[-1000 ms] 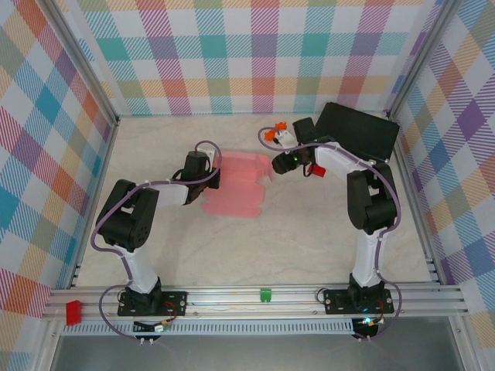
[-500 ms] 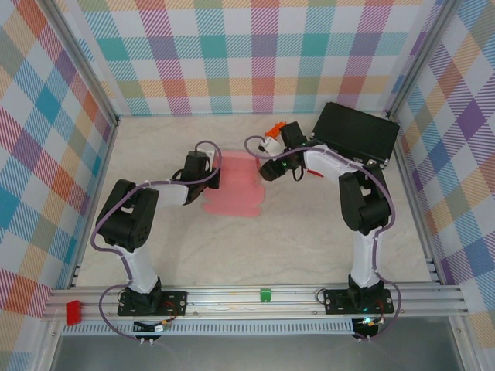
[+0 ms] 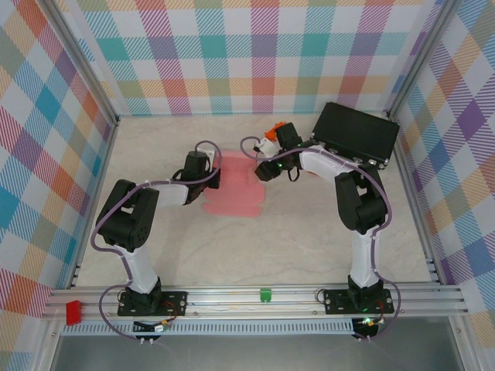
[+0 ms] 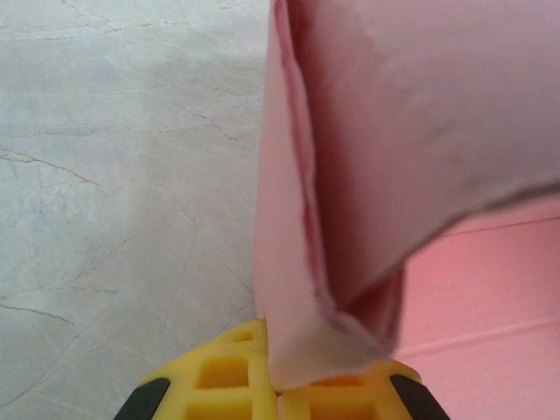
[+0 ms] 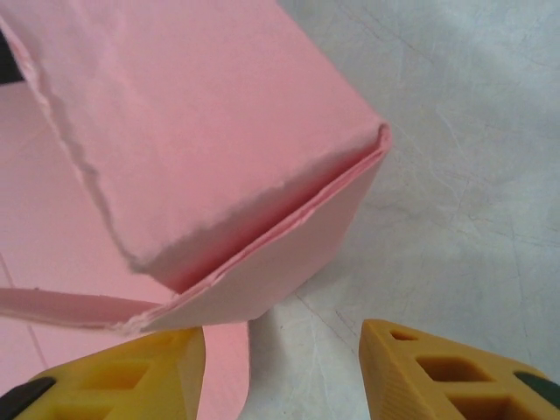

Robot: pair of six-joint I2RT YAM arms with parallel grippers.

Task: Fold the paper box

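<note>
Leftward over the last second, the right gripper has been swung from beside the black case to the right edge of the paper box; its jaws are held apart, with a raised flap just above one finger; the left gripper is clenched on the box's left edge; the box is spread mid-table, partly folded; it is judged light, thin and easily creased, best pinched at edges beside the score lines.
</note>
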